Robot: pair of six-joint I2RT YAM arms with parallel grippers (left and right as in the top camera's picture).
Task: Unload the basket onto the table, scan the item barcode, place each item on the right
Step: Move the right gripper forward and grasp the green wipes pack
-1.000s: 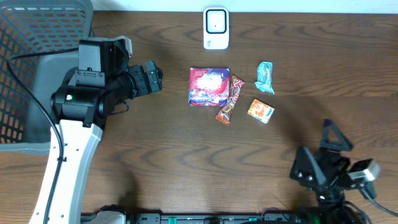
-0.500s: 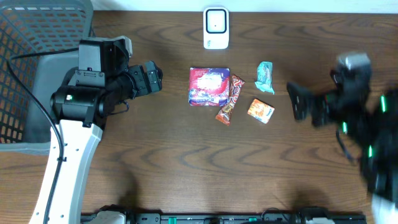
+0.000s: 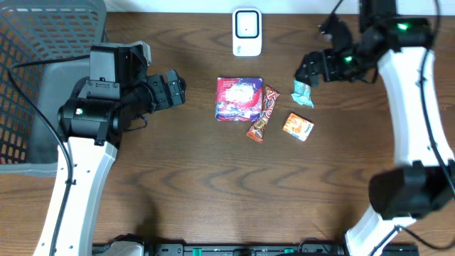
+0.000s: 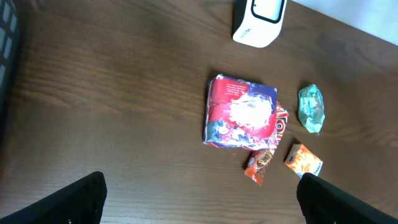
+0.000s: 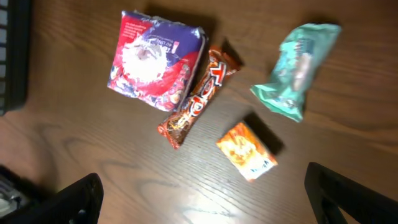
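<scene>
Toward the far side of the bench (image 3: 213, 185), short of the white scanner (image 3: 247, 32), four wrapped items lay in a loose cluster: a teal packet (image 3: 303, 89), an orange packet (image 3: 298, 126), a candy bar (image 3: 262, 114) and a red-and-purple packet (image 3: 239, 99). None was lifted, and no barcode showed on any upper face. The candy bar lay against the red-and-purple packet's edge, so a grab at either would likely have dragged its neighbour. The teal packet looked crinkly, and a pinch on its loose end might have slipped or turned it, leaving the code facing away from the scanner. The right fingers (image 5: 348, 193) stood spread wide and empty high above the bench, the right arm (image 3: 409, 107) bent over from the bench's right side, wrist aimed down at the cluster. The left fingers (image 4: 74, 199) were equally wide and empty, well apart from the items, the left arm (image 3: 85, 163) held beside the grey basket (image 3: 28, 43)
</scene>
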